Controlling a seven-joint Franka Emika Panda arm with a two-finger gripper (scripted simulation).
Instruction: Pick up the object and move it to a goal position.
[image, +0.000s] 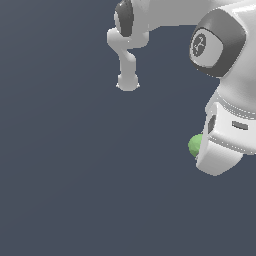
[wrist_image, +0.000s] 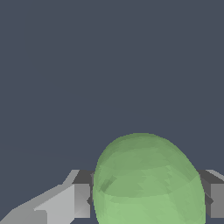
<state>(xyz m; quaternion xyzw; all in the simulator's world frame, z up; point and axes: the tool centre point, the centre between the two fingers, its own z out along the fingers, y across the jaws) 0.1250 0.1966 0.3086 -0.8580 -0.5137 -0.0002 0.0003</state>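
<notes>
1. At the upper middle of the exterior view, the white arm base (image: 127, 80) and its lower links rise from the plain dark grey-blue worktop (image: 75, 175), far from the camera.
2. To the right of that, the arm's larger white links with a dark grey joint cap (image: 216, 42) fill the upper right corner of the exterior view, near the camera.
3. Below the joint cap, the white wrist and hand body slope down toward the lower right, hiding the fingertips of the pincer (image: 209, 162) in this view.
4. The green ball (image: 195, 144) peeps out at the left edge of the hand body, touching it; only a part of the ball shows, the rest is behind the white casing.
5. In the wrist view, the green ball (wrist_image: 146, 183) looms large and sits between the two fingers (wrist_image: 65, 203) of the pincer (wrist_image: 146, 201).
6. One finger lies against the ball's one flank and the other finger shows at its opposite flank, so the pincer is closed on the green ball.
7. Whether the ball rests on the worktop or hangs above it cannot be told from either view.
</notes>
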